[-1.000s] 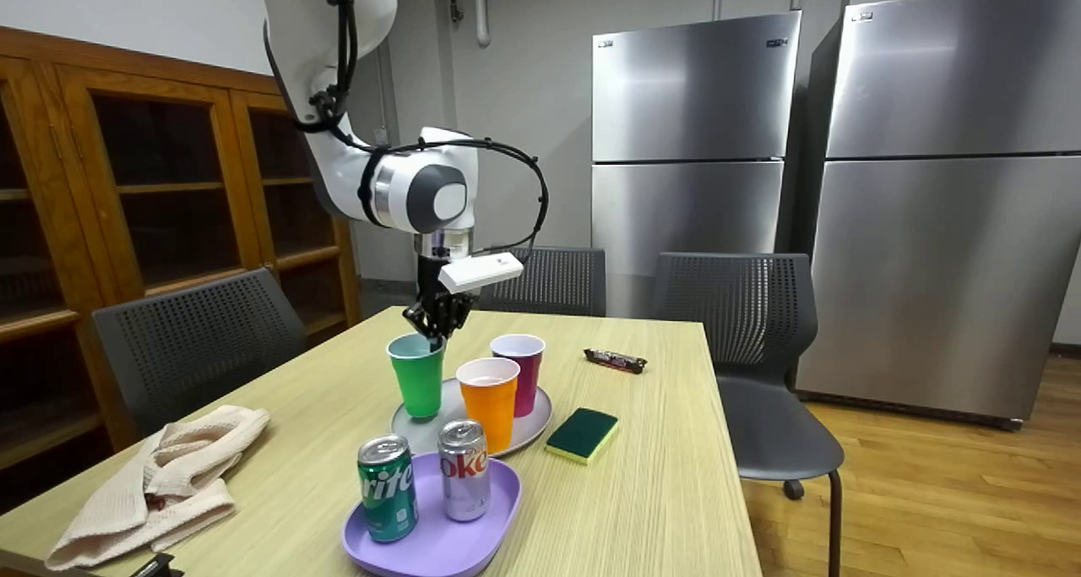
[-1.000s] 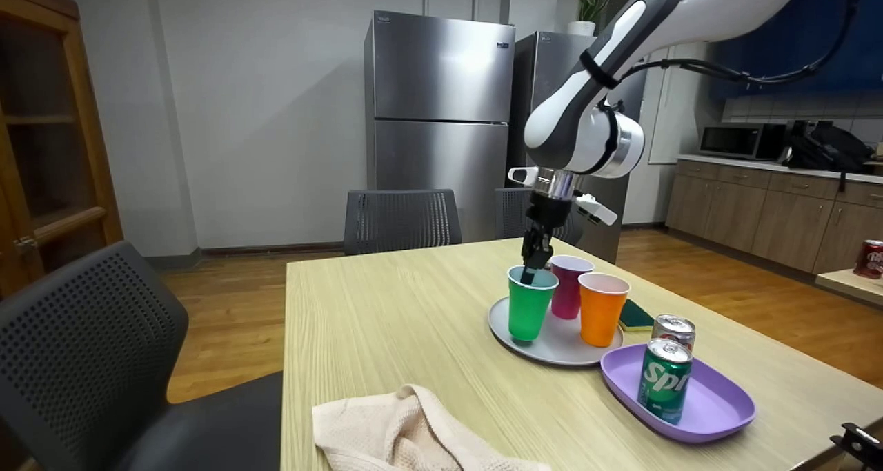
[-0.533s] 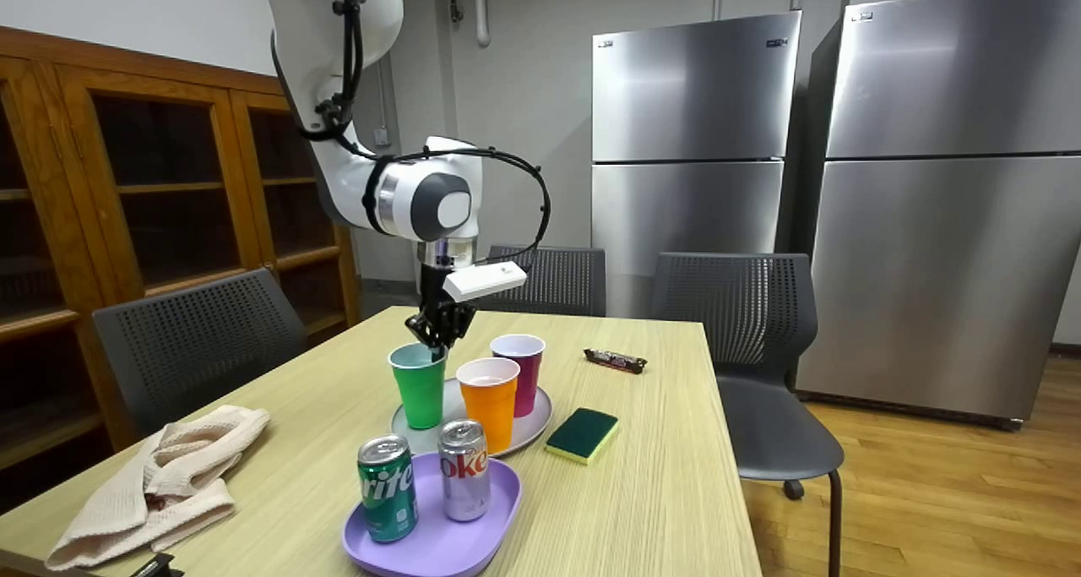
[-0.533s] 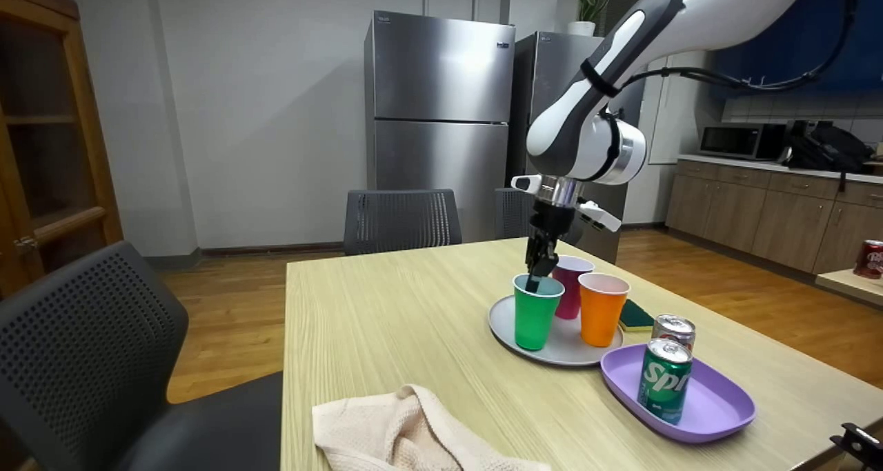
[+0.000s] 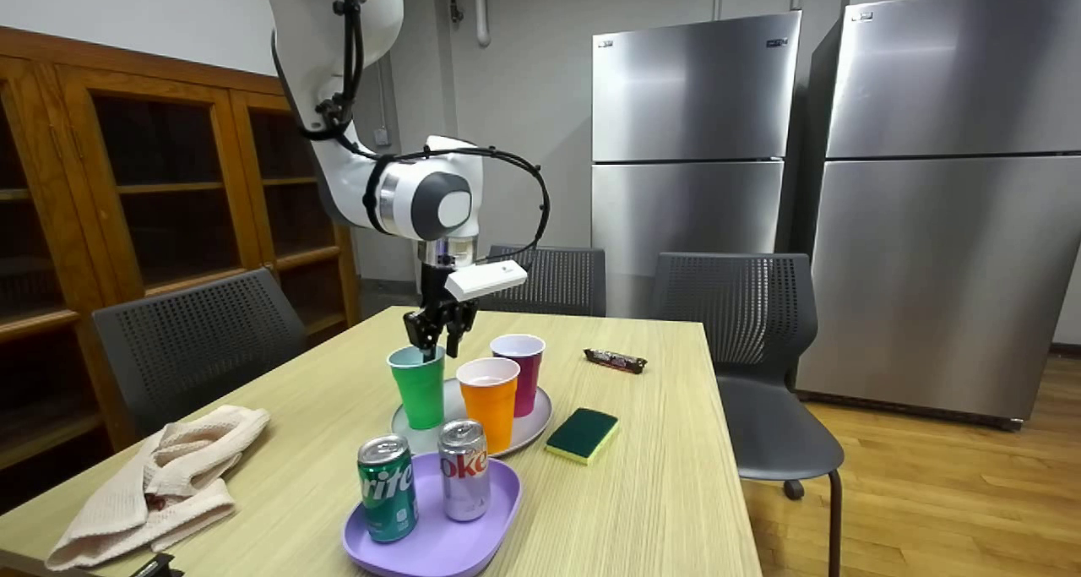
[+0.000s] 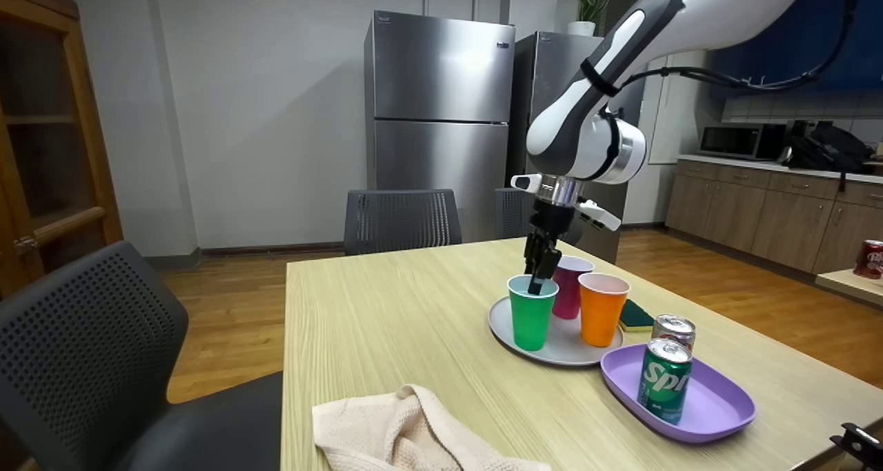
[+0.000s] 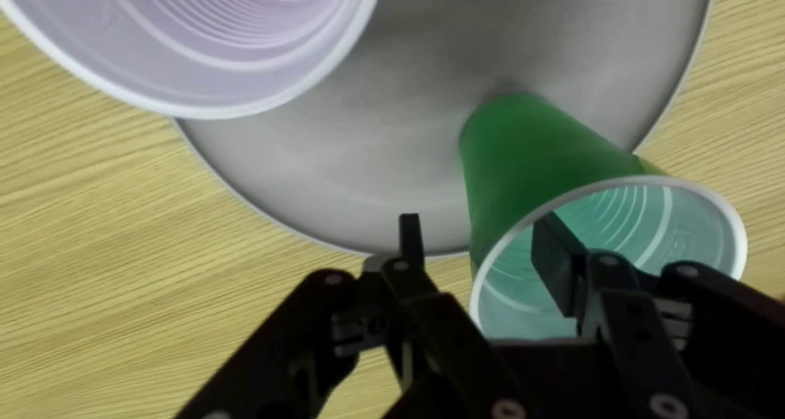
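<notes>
Upright green cup (image 5: 420, 398), mouth up, with gripper (image 7: 481, 241) astride its wall

Location: the cup stands on a grey plate (image 7: 368, 143), near the rim, on the bench (image 5: 667, 476). Its long axis is vertical in both exterior views, narrow base down. In the wrist view that axis runs aslant, base toward the middle of the frame, white-rimmed mouth toward the lower right.

Gripper: jaws parted, nothing gripped. One finger sits within the cup's mouth, the other outside, with a visible gap to the wall. Contact between the inner finger and the wall cannot be determined.

Obstructed or unclear: the cup's inner bottom is out of sight. In an exterior view, an orange cup (image 5: 490, 408) covers part of a maroon cup (image 5: 529, 378); the wrist view crops both at its top edge. Also in an exterior view, a silver can (image 6: 675, 327) is mostly behind a green can (image 6: 665, 381) on a purple tray (image 6: 721, 416), and a beige towel (image 6: 414, 433) is cut off by the lower edge.
</notes>
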{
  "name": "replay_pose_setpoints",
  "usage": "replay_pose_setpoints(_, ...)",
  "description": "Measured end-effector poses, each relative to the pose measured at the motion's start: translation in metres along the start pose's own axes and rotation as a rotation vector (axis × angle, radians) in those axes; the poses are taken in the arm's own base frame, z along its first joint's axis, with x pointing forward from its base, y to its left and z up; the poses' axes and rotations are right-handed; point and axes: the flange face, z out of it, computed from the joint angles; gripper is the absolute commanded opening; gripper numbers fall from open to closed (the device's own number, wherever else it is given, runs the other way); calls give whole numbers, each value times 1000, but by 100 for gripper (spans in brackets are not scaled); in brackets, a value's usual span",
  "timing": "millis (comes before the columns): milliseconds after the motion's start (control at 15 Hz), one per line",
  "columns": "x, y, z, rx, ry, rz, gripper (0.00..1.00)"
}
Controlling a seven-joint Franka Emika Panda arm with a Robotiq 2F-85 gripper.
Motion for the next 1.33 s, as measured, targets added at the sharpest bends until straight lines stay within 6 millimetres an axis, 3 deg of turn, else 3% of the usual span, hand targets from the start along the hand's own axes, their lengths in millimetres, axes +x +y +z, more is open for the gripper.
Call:
replay_pose_setpoints(133, 1, 2, -3, -6, 4, 3, 98)
replay_pose_setpoints(200, 1, 4, -5, -9, 7, 6, 100)
replay_pose_setpoints(733, 4, 14, -37, -23, 42, 50, 100)
replay_pose_setpoints(1333, 1, 22, -90, -59, 27, 50, 100)
